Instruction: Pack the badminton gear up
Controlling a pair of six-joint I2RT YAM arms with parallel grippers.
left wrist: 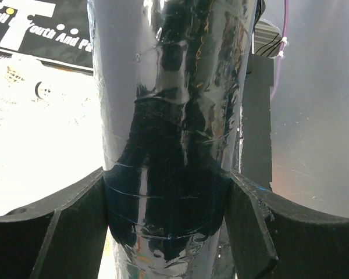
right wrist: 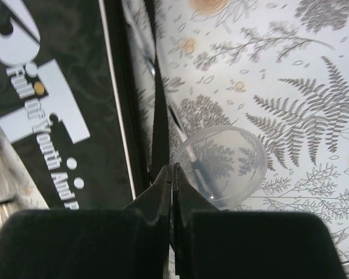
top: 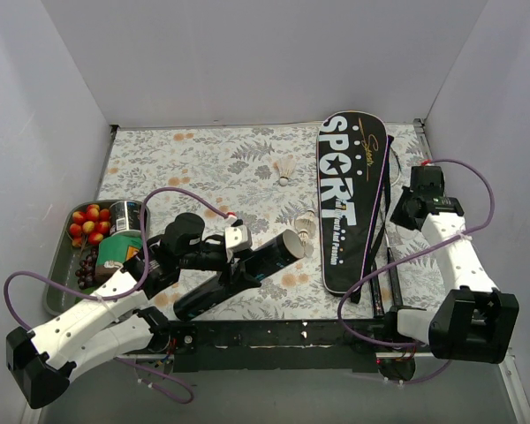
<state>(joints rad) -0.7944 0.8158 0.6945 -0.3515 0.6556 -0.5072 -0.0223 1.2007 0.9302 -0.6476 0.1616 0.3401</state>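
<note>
Packing looks barely begun. The left fingers (left wrist: pixel 75 224) clamp the dark tube (top: pixel 247 269) on both sides, holding it slanted low over the tabletop (top: pixel 203 159) near the front edge. One shuttlecock (top: pixel 285 168) lies loose well behind it. The bag (top: pixel 353 199) lies flat to the right, with what seems to be a thin racket frame (top: pixel 396 168) just beside its right edge, not inside. The right fingers (right wrist: pixel 160 192) are pressed together on the edge of a clear round thing (right wrist: pixel 221 165), perhaps a lid. Whether the tube is filled or capped, and whether the bag is zipped, I cannot tell.
</note>
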